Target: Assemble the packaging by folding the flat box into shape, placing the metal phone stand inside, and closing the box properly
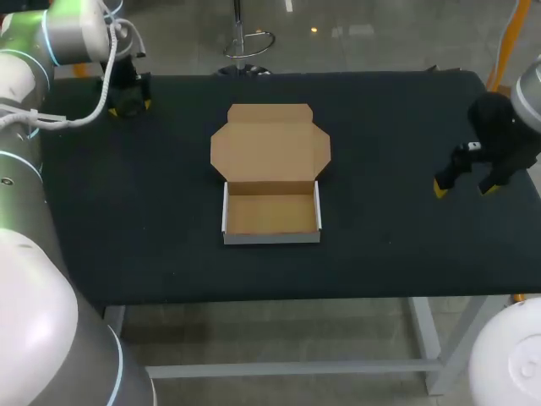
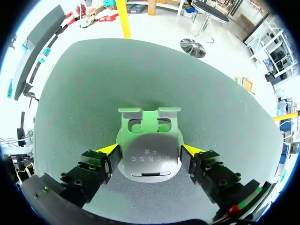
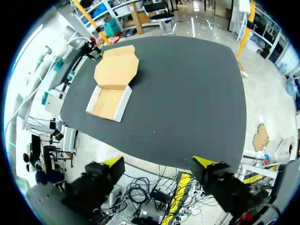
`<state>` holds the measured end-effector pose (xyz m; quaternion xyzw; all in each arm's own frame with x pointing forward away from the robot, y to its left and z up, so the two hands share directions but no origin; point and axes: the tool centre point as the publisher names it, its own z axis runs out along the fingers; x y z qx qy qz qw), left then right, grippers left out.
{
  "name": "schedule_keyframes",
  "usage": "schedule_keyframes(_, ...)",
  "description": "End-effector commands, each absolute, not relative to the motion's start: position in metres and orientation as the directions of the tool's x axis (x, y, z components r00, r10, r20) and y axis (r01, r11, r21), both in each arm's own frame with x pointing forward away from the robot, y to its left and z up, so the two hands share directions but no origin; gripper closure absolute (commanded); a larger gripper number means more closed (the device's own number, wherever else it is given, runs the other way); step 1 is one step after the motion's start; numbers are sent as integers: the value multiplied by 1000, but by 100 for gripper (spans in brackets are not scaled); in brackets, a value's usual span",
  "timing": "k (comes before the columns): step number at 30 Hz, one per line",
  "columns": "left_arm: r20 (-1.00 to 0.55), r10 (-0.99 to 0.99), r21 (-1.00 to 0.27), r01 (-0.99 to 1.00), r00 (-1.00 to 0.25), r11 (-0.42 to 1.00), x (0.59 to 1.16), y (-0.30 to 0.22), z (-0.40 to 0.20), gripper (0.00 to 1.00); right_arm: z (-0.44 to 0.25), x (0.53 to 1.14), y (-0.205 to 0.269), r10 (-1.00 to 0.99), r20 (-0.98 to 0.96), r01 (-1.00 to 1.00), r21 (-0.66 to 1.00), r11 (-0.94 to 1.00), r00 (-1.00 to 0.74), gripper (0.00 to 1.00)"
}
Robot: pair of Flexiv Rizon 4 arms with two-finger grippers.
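While hanging low at the far left corner of the table, straddles the metal phone stand with the left gripper: spread wide, one yellow tip just beside each side edge of the stand's rounded plate. Points the stand's two small lips ahead, away from the wrist. Finds the box at mid-table, well apart to the right of that corner: tray walls folded up, lid flap lying open and flat on the far side. Holds the right gripper over the table's right side, fingers wide apart, well clear of the box and farther still from the stand.
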<state>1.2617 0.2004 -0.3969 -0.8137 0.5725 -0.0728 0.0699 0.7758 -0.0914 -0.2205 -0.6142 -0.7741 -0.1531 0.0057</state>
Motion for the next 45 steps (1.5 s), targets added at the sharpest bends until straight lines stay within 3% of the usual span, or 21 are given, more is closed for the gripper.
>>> schedule_keyframes(1, 33, -942, -161, -928, 335, -336, 1274, 202, -401, 15, -218, 775, -92, 949, 196, 953, 226, 200, -245, 0)
schedule_keyframes(21, 15, -942, -166, -928, 335, -333, 1287, 207, -403, 24, -218, 775, -92, 949, 196, 953, 226, 200, -245, 0)
schedule_keyframes(24, 14, -942, -164, -928, 336, -333, 1288, 207, -404, 43, -218, 775, -92, 949, 196, 953, 226, 200, -245, 0)
schedule_keyframes(25, 14, -942, -164, -928, 336, -333, 1288, 207, -404, 57, -218, 775, -92, 949, 196, 953, 226, 200, -245, 0)
schedule_keyframes(26, 14, -942, -164, -928, 336, -333, 1288, 207, -404, 64, -218, 775, -92, 949, 196, 953, 226, 200, -245, 0)
schedule_keyframes(27, 15, -942, -164, -928, 335, -333, 1288, 207, -404, 87, -218, 775, -92, 949, 196, 953, 226, 200, -245, 0)
schedule_keyframes(28, 16, -942, -165, -928, 335, -333, 1288, 207, -404, 100, -218, 775, -92, 949, 196, 953, 226, 200, -245, 0)
schedule_keyframes(45, 35, -950, -226, -923, 311, -311, 1256, 200, -375, 100, -218, 775, -92, 949, 196, 953, 226, 200, -245, 0)
